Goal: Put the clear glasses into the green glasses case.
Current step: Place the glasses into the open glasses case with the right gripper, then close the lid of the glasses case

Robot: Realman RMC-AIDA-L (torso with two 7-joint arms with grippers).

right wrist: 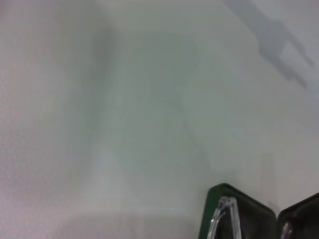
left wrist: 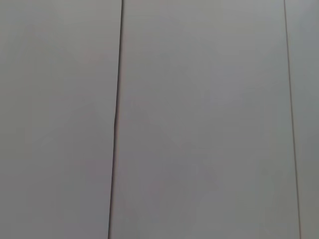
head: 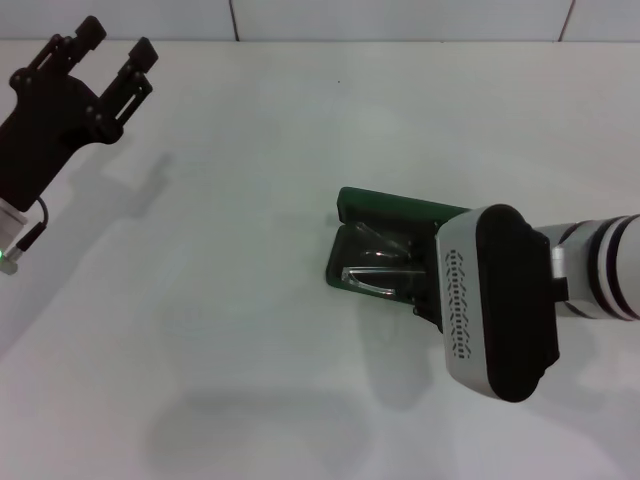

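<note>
Glasses point(head: 378, 262) of clear plastic lie inside the open green case point(head: 385, 205), which sits on the white table point(head: 300, 130) at about four o'clock from the middle of the head view. Their thin arms show against the black lining, and the right wrist view catches one clear arm point(right wrist: 222, 219) within the case's rounded green rim point(right wrist: 212, 191). The lid stands raised along the far edge.

Over the case's near right end hangs the right arm's wrist point(head: 495, 300), whose housing hides the claw entirely; I cannot tell whether it is spread or clenched, or whether it touches anything.

The left gripper point(head: 112, 45) is parked at ten o'clock, well apart from the case, raised off the table, fingers spread and holding nothing.

Bare tabletop stretches between the two arms and all along the case's left side. The table's far edge meets a tiled wall point(head: 400, 18) at twelve o'clock.
</note>
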